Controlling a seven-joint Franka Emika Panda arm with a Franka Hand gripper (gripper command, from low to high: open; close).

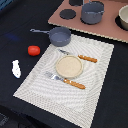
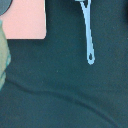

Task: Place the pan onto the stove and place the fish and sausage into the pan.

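Wrist view looks down on the pan [image 1: 60,35] handle, not yet lined up for a grab; claw itself is mostly out of sight, can't tell its state

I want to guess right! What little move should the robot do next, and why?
Probably move down toward the pan to grab it by its handle. The pan sits partly on a corner of the placemat, not on the stove, and the fish and sausage lie outside it.
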